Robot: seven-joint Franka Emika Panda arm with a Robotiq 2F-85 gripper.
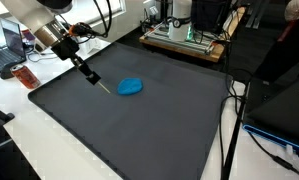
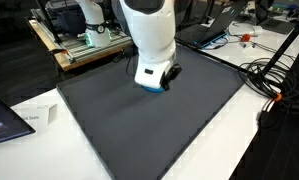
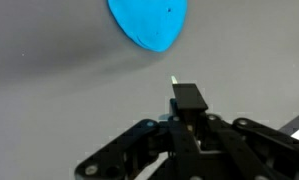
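Lying flat on the dark mat (image 1: 139, 130), the blue lump (image 1: 130, 87) is found just beyond the pale tip of a thin stick (image 1: 99, 83), which is clamped between the closed fingers of the gripper (image 1: 85, 70) and slanted downward so that its tip is presented first.

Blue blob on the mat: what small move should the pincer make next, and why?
Probably ease the pincer forward toward the blob. It is shut on a thin pale stick whose tip points at the blob but stops short of it, with bare mat between.
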